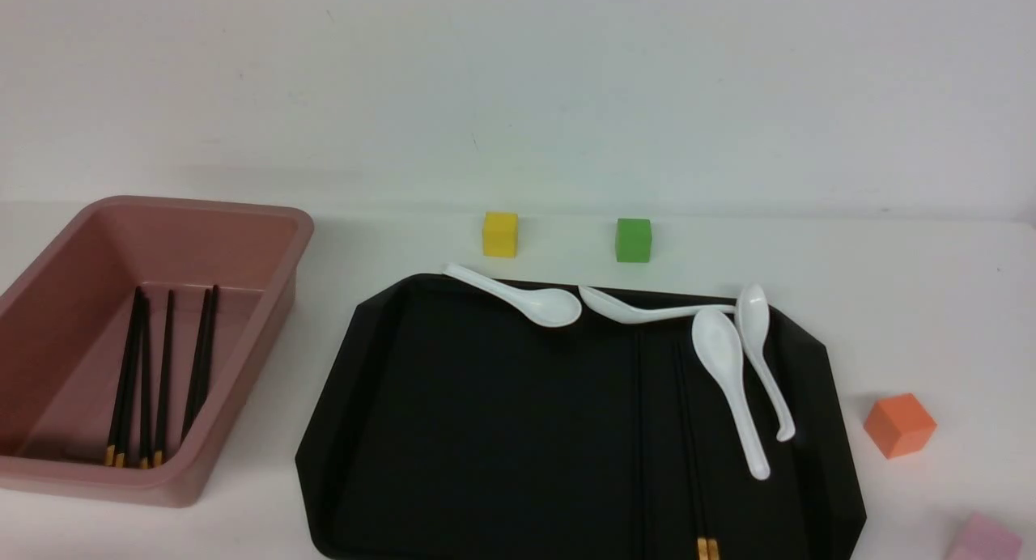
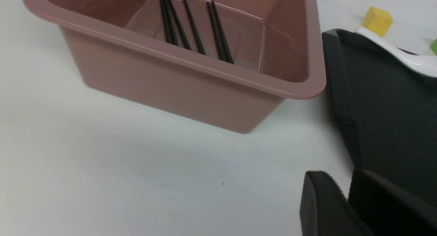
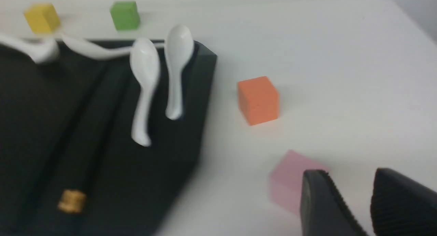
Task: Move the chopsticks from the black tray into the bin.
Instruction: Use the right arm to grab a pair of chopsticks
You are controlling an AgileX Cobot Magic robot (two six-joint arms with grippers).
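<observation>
The black tray (image 1: 486, 430) lies in the middle of the table. Black chopsticks with golden ends (image 1: 692, 455) lie lengthwise on its right half, gold tips at the near rim; the blurred right wrist view shows a gold tip (image 3: 71, 201). The pink bin (image 1: 299, 228) stands to the left and holds several chopsticks (image 1: 162, 366), also seen in the left wrist view (image 2: 194, 28). My left gripper (image 2: 344, 181) is partly open and empty, near the tray's left edge (image 2: 341, 92), in front of the bin (image 2: 191, 82). My right gripper (image 3: 351, 181) is open and empty, above the table right of the tray (image 3: 27, 127).
Several white spoons (image 1: 724, 374) lie along the tray's far and right sides, close to the chopsticks. A yellow cube (image 1: 499, 235) and a green cube (image 1: 633, 239) stand behind the tray. An orange cube (image 1: 899, 424) and a pink cube (image 1: 983, 538) sit to its right, the pink cube (image 3: 290, 185) just beside my right fingers.
</observation>
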